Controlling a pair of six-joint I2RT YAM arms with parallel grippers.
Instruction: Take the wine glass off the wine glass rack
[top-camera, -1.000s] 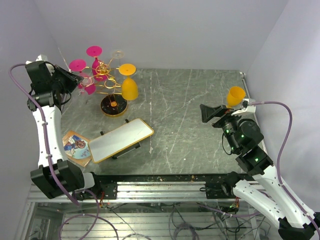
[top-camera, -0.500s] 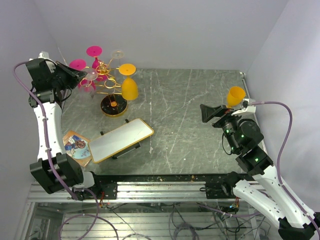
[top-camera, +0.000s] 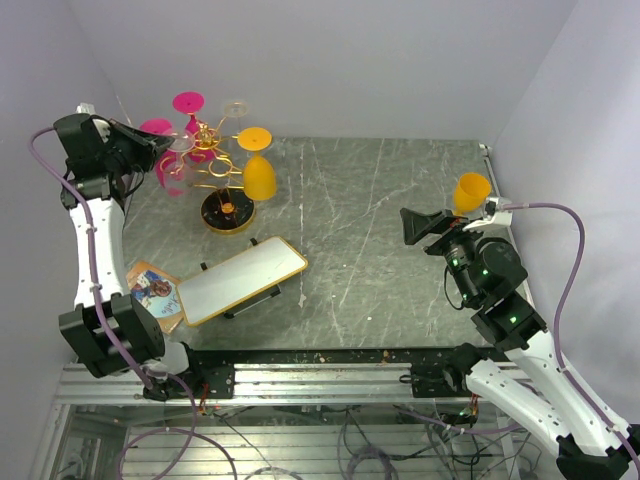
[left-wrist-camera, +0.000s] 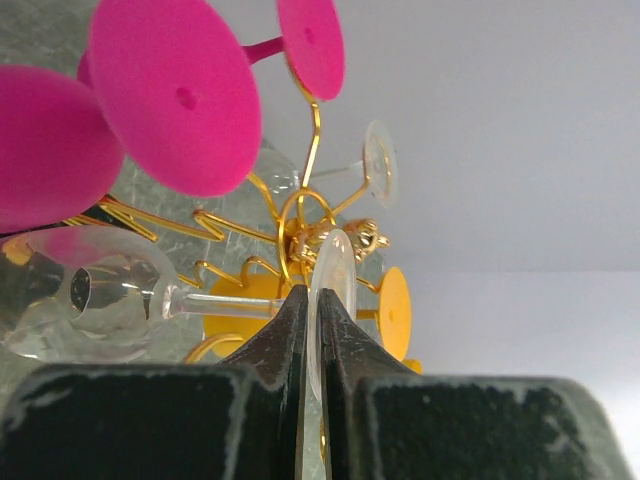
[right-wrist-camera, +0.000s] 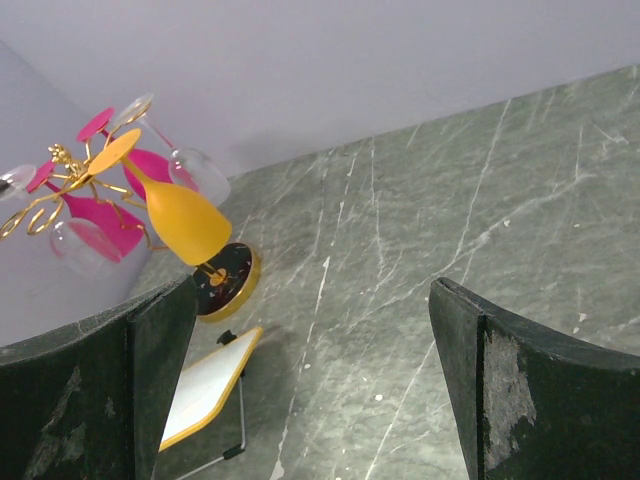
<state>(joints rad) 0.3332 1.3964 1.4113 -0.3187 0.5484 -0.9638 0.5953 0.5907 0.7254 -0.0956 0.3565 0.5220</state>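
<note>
The gold wire wine glass rack (top-camera: 212, 150) stands on its round black base (top-camera: 228, 212) at the back left. Pink, orange and clear glasses hang from it upside down. My left gripper (top-camera: 148, 150) is at the rack's left side, shut on the foot disc (left-wrist-camera: 333, 285) of a clear wine glass (left-wrist-camera: 95, 300). The glass hangs upside down, its stem running down to its bowl. I cannot tell whether it still touches a rack arm. My right gripper (top-camera: 425, 225) is open and empty over the right side of the table. The rack also shows in the right wrist view (right-wrist-camera: 60, 190).
A white tray with a gold rim (top-camera: 240, 280) lies in front of the rack, with a picture card (top-camera: 152, 295) to its left. An orange glass (top-camera: 472, 190) stands by the table's right edge. An orange glass (top-camera: 258, 172) hangs on the rack's right side.
My left gripper has shifted slightly at the rack, holding the clear glass by its foot. The right arm has not moved.
</note>
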